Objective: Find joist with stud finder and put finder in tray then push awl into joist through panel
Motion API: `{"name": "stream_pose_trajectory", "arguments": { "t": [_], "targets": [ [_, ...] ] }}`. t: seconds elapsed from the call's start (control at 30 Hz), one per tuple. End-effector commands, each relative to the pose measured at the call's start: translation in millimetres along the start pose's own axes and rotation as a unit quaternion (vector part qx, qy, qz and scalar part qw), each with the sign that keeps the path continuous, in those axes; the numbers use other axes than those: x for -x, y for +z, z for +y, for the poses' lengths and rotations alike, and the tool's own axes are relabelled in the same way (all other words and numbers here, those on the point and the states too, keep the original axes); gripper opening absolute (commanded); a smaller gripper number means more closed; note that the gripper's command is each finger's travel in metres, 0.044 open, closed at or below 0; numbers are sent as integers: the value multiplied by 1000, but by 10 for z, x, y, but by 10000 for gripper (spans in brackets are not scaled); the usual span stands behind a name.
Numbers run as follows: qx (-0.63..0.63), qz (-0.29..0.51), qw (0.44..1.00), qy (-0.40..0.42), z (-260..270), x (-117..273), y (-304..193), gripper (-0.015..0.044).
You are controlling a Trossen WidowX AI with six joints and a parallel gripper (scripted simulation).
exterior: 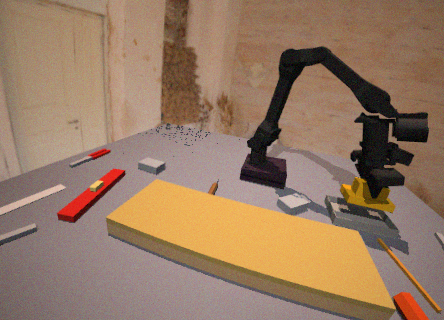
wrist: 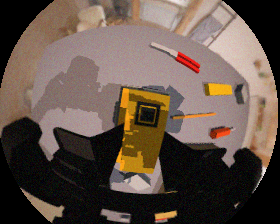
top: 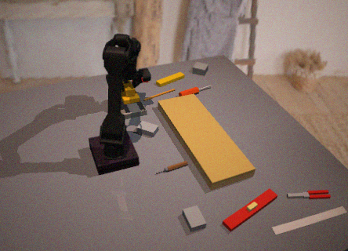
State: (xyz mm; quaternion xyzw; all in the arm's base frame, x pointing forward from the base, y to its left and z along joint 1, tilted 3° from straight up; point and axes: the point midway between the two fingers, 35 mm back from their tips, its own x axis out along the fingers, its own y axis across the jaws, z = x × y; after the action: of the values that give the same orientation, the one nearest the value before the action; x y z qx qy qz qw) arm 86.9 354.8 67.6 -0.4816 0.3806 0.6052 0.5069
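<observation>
My gripper (top: 128, 89) (exterior: 374, 190) (wrist: 141, 127) is shut on the yellow stud finder (top: 131, 99) (exterior: 353, 197) (wrist: 144, 145), whose square display faces the wrist camera. It holds it level above the grey tray (exterior: 367, 223), towards the tray's far side in the exterior view; the exact height is hard to tell. The tray is partly hidden in the top view. The awl (top: 177, 166) (exterior: 214, 188), with a brown handle and thin dark tip, lies on the table beside the panel. The yellow-orange floor panel (top: 208, 136) (exterior: 240, 236) lies flat, with no hole visible.
A light block (top: 147, 129) (exterior: 294, 203) lies between arm base and panel. An orange pencil (top: 159, 95) (exterior: 409, 274) and red screwdriver (top: 189, 92) (wrist: 220, 132) lie near the panel's end. A yellow block (top: 170, 79) is behind. A red level (top: 239, 216) and pliers (top: 318, 196) lie beyond the other end.
</observation>
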Motion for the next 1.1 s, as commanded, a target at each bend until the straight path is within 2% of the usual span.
{"name": "stream_pose_trajectory", "arguments": {
  "t": [0.0, 1.07],
  "targets": [
    [2, -3, 1000, -2, -11, -56, -4, 0],
    [2, -3, 1000, -2, -5, -526, -166, 0]
  ]
}}
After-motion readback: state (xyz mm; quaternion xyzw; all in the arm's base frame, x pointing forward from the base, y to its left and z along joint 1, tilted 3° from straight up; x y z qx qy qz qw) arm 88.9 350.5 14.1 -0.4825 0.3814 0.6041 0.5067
